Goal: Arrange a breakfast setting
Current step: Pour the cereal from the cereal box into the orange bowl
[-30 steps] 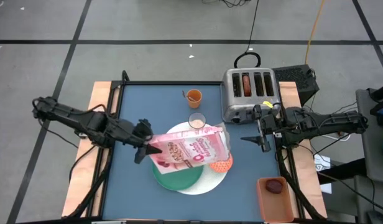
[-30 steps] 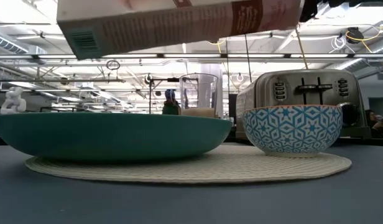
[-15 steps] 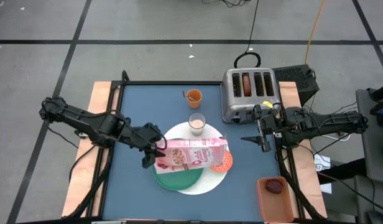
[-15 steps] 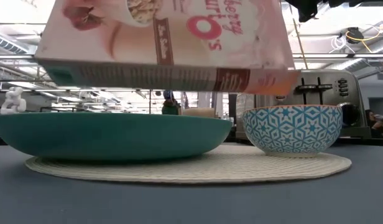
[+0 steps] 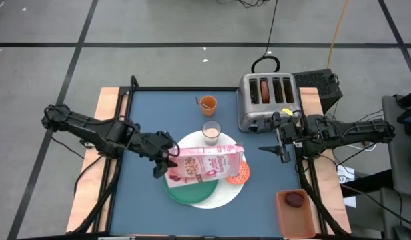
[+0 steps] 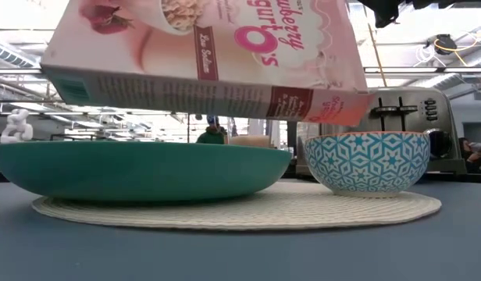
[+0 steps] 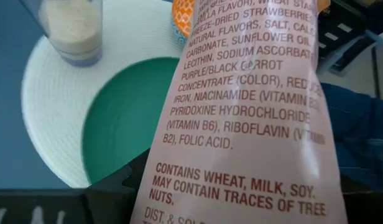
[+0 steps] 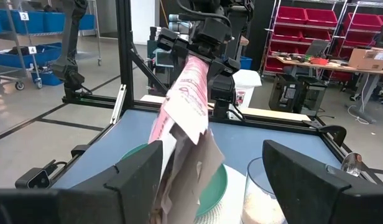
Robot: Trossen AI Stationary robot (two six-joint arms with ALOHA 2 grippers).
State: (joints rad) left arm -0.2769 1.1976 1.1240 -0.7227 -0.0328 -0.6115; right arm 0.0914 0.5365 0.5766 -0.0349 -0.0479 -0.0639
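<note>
My left gripper (image 5: pixel 167 160) is shut on the pink cereal box (image 5: pixel 207 163), which hangs lengthwise above the green plate (image 5: pixel 187 192) and the white disc (image 5: pixel 222 195). The box's open end (image 8: pixel 186 163) is over the small orange bowl (image 5: pixel 239 175), whose outside is blue-patterned (image 6: pixel 365 161). The plate, the bowl and the milk glass (image 5: pixel 211 131) rest on the disc. The orange cup (image 5: pixel 207 103) stands farther back. A brown bagel (image 5: pixel 264 90) sits in a toaster slot. My right gripper (image 5: pixel 283 144) waits open beside the toaster. My left gripper pinches the cereal box between its two fingers at its closed end (image 5: pixel 175 163), toward the table's left. The fingers (image 8: pixel 217 67) come from the left, slanting down, one on each broad face, with the narrow printed side (image 7: pixel 241 124) between them. The box is lifted clear, its open end lower.
A silver toaster (image 5: pixel 267 101) stands at the back right. An orange tray (image 5: pixel 295 215) at the near right holds the dark-red fruit (image 5: pixel 295 199). Bare blue tabletop (image 5: pixel 145 113) lies at the far left.
My left gripper has sunk a little and tipped downward, still shut on the box. The box has rolled more onto its edge, its front now facing the near side, and its open end has dipped lower over the bowl.
</note>
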